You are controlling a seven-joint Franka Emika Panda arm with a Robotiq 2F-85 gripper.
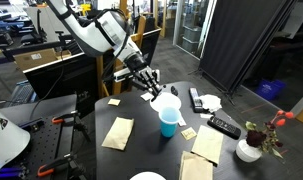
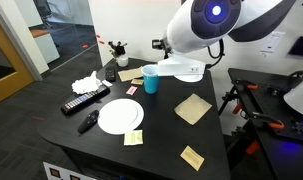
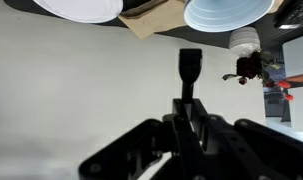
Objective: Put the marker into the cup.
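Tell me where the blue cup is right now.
In both exterior views the cup stands upright near the middle of the table, right beside the claw, which grips the marker; the white plate lies close by.

The light blue, white-rimmed cup (image 1: pixel 169 122) stands upright while the thin black marker (image 3: pixel 191 65) sits pinched in the claw (image 1: pixel 149 88) nearby

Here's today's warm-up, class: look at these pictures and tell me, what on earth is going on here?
A robot arm is at work over a black table. Its end effector appears shut on a thin black marker, which sticks out between the fingers in the wrist view. It hovers close beside a light blue plastic cup with a white rim. The marker is not yet in the cup. A round white plate, black remote controls and a small white vase of red flowers sit untouched.
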